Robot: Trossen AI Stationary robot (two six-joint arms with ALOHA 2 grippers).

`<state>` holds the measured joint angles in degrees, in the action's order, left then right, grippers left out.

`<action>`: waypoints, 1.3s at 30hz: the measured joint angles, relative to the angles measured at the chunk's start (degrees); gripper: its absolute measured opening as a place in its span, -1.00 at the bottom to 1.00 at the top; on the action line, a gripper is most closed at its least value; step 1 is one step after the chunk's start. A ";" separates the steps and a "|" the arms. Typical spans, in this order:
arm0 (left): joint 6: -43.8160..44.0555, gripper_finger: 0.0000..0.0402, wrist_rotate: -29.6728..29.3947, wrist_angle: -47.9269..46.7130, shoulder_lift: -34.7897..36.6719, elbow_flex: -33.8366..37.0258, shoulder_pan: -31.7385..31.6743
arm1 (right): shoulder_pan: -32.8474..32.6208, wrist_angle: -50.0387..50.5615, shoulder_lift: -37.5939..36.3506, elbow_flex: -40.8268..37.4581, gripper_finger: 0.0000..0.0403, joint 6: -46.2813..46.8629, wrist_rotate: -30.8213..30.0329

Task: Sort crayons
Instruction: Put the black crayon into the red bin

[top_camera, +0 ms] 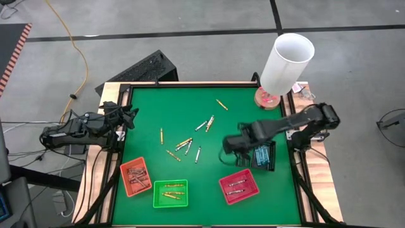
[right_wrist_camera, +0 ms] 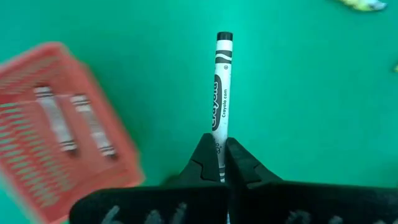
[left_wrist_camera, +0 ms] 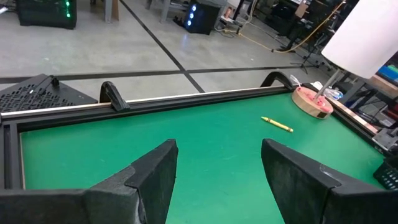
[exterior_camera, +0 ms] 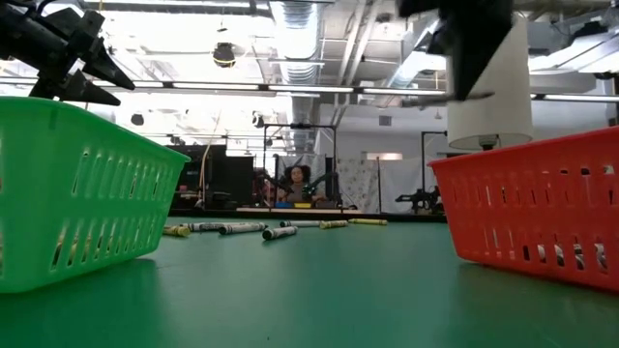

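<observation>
Grey crayon (right_wrist_camera: 221, 87) sits clamped in right hand (right_wrist_camera: 220, 163), over bare mat beside red tray (right_wrist_camera: 56, 143).

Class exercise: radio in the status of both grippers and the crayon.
Right gripper shut on grey crayon, near red tray. Left gripper open, idle at table edge. Nothing blocking.

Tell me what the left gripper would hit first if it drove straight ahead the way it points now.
Probably nothing on the mat: the left gripper, open, faces bare green, then the table's far rail. The yellow crayon lies off to one side.
</observation>
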<state>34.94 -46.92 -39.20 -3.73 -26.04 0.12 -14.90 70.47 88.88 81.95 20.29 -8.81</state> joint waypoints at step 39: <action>0.24 0.11 -0.48 0.02 -0.01 -0.02 0.01 | -22.37 -9.17 18.06 0.02 -0.99 4.24 3.45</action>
<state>35.18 -47.40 -39.18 -3.74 -26.06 0.13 -37.28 61.30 106.94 81.97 24.53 -5.36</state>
